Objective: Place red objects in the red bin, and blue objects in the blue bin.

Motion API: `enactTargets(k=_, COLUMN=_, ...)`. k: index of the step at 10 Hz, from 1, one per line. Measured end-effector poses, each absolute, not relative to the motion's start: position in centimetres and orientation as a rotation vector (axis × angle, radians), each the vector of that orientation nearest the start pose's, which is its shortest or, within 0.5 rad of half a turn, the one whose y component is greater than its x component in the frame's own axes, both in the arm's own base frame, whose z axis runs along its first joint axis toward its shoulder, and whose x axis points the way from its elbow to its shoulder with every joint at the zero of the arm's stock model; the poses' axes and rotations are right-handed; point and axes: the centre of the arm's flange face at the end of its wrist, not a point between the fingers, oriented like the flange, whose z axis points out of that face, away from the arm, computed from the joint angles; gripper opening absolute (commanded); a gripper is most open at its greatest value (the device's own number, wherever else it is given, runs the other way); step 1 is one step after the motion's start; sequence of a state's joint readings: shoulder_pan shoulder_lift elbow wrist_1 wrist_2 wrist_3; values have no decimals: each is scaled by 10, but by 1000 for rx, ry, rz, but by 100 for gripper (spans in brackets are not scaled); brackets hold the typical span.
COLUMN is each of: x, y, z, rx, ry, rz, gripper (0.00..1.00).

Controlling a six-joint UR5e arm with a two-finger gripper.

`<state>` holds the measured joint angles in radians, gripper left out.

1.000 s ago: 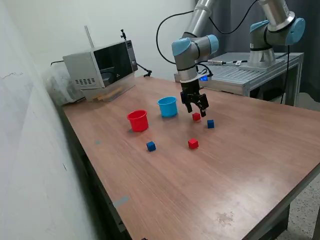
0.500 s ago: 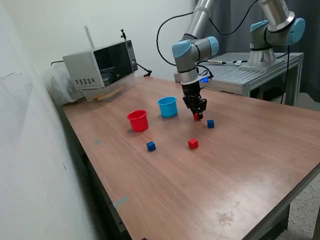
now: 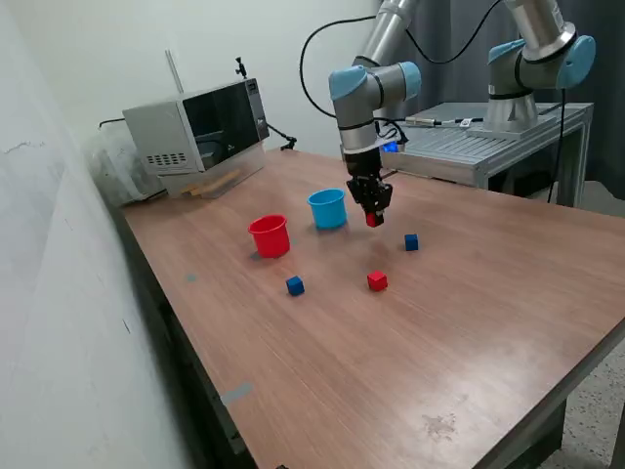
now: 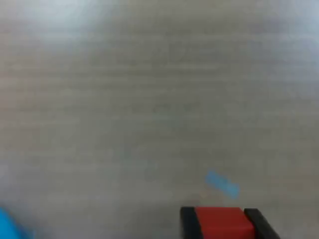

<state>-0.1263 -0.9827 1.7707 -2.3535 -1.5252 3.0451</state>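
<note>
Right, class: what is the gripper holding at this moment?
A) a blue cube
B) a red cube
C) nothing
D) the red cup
B. The gripper is shut on a red cube, lifted off the table beside the light blue cup; the wrist view shows red between the dark fingers.

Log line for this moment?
hand: shut on red cube | lifted off table | beside blue cup | red cup: apart

Bench [image 3: 469, 322]: wood-grain laminate, smooth, slight sheen. Red cup [image 3: 270, 235], blue cup [image 3: 328, 208]: smooth plastic. Microwave [image 3: 195, 127]: matt grey casing, glossy dark door. Claw [image 3: 374, 217]: black, matt.
</note>
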Motion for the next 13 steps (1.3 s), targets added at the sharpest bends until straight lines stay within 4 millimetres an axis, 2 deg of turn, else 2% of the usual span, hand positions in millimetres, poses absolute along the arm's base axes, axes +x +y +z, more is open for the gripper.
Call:
enactTargets(k=4, x=-652, y=-53, z=207, rx=-2237, ry=2289, rz=67, gripper=0)
enactTargets(k=7, x=-698, y=-40, z=271, rx=-2251, ry=2313, rz=181, gripper=0)
enactTargets(k=8, x=-713, y=-36, z=285, rx=-2254, ry=2323, rz=206, gripper=0)
enactTargets(k=9, x=-726, y=-32, z=292, rx=-2255, ry=2328, rz=219, gripper=0)
enactTargets(k=13, x=-775, y=-1, z=290, rx=-2245, ry=2356, rz=258, gripper=0)
